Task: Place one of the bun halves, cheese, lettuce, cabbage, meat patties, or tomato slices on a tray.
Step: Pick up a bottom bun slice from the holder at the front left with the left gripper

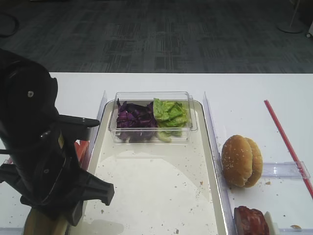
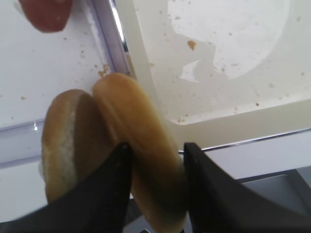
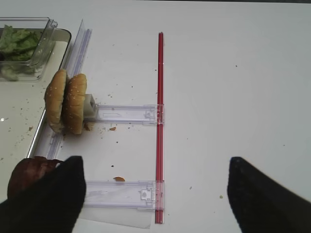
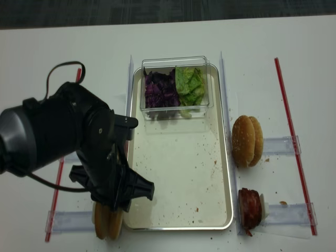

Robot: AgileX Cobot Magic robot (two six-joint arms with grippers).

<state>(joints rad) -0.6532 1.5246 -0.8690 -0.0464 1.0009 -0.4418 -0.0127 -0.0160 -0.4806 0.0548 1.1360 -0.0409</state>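
Left gripper (image 2: 154, 160) fingers (image 2: 204, 184) clamp upright bun half (image 2: 141, 145) beside tray (image 2: 233, 127); right gripper (image 3: 155, 194) spread wide, empty.

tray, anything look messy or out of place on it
Yes. The tray floor is speckled with crumbs, and a clear plastic box of cabbage and lettuce sits across its far end, overhanging the rim. Otherwise it holds no bun, patty or tomato.
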